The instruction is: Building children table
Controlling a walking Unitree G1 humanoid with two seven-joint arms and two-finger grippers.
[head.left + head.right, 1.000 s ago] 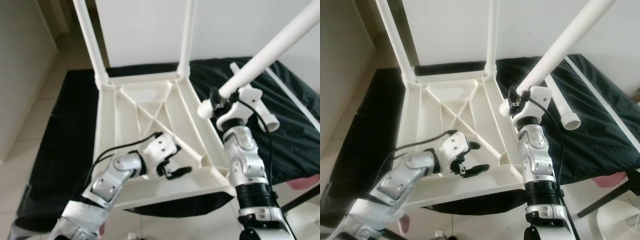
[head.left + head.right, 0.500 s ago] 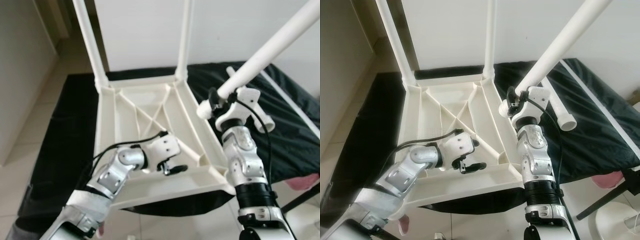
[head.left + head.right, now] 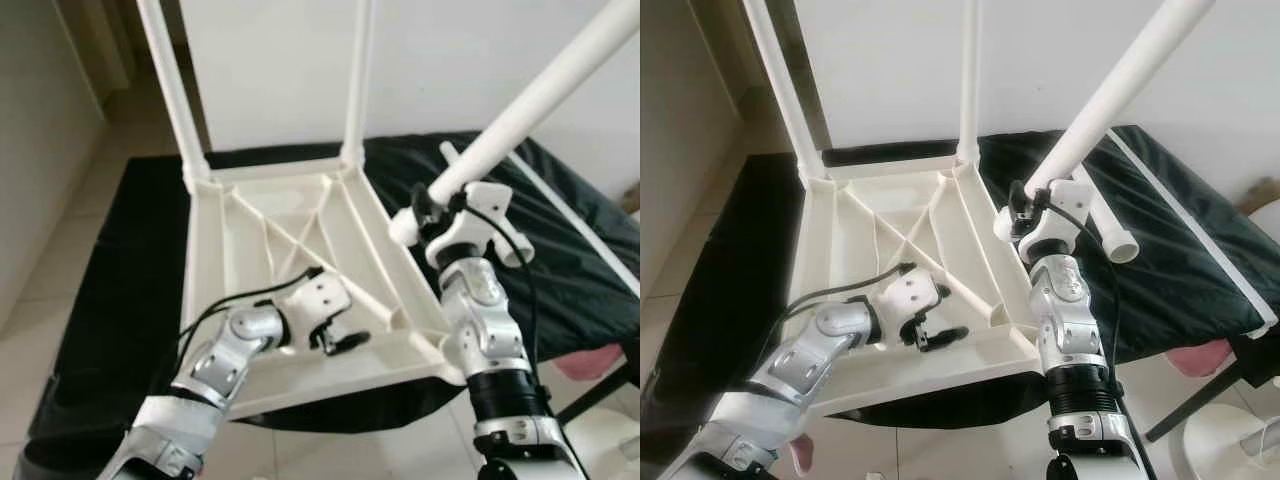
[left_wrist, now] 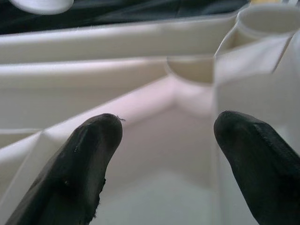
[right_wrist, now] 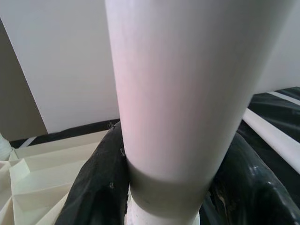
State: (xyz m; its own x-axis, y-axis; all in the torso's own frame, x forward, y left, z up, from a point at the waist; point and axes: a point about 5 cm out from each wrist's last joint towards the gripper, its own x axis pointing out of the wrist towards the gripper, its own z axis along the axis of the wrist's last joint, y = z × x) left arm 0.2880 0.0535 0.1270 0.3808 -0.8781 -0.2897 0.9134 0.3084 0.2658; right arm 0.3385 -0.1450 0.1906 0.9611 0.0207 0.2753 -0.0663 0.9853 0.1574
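Two legs (image 3: 170, 95) stand upright in the far corners of the upturned table (image 3: 290, 250), which lies on a black cloth (image 3: 130, 290). Right gripper (image 5: 164, 187) has its jaws clamped on a third leg (image 3: 1110, 95), raised aslant. Left gripper (image 4: 164, 140), jaws apart, hovers inside the table's near corner.

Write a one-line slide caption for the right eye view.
Right gripper holds a white table leg while the open left gripper rests inside the upturned tabletop.
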